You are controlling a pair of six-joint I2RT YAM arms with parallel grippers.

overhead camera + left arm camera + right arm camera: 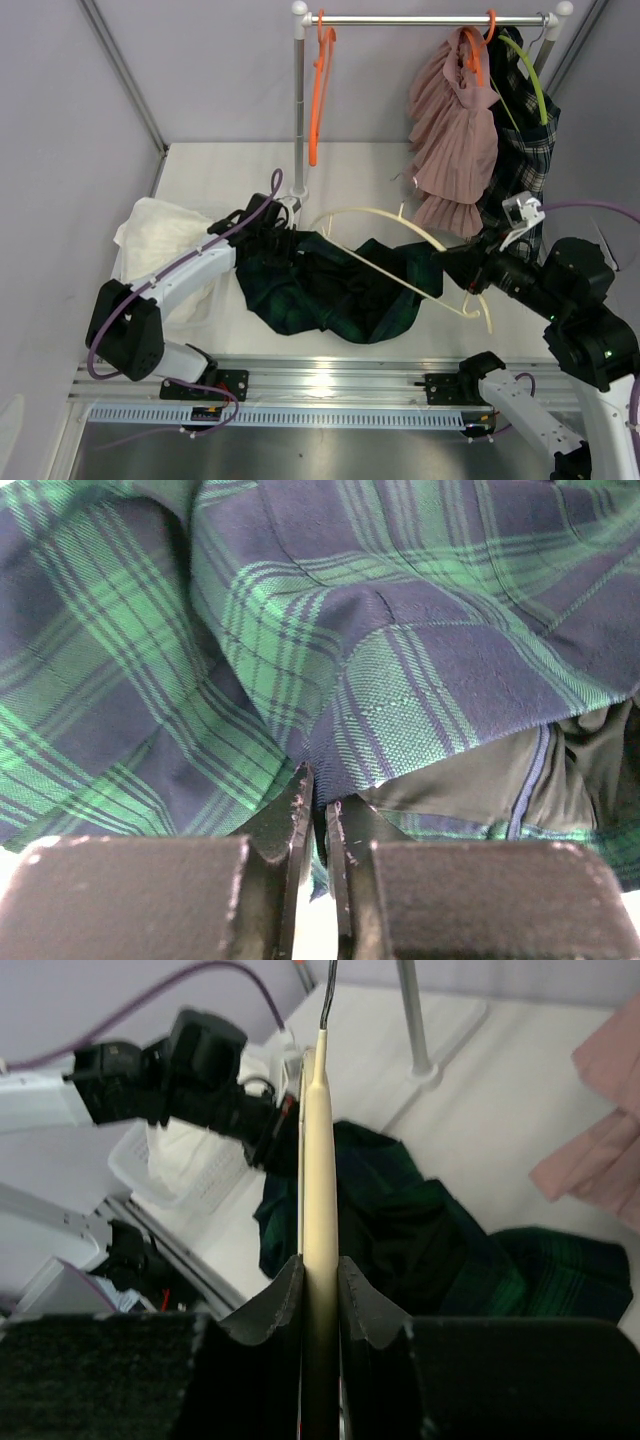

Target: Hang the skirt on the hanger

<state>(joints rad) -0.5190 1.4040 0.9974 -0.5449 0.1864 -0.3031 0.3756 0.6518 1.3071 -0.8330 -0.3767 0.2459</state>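
The skirt [330, 285], dark green and navy plaid, lies crumpled on the table centre. My left gripper [268, 228] is at its left edge; in the left wrist view the left gripper [318, 795] is shut on a fold of the skirt [400, 630]. The cream hanger [385, 213] is held slanted in the air, well above the skirt's upper right part. My right gripper [458, 265] holds it by its right end. In the right wrist view the right gripper [320, 1270] is shut on the hanger [320, 1150], which points away toward the left arm, with the skirt [420, 1240] below.
A clothes rack stands at the back, its pole [298, 110] rising just behind the skirt. On its rail [430, 19] hang an orange hanger [318, 90], a pink skirt [455, 140] and a plaid garment [525, 150]. White cloth [160, 235] lies at the left.
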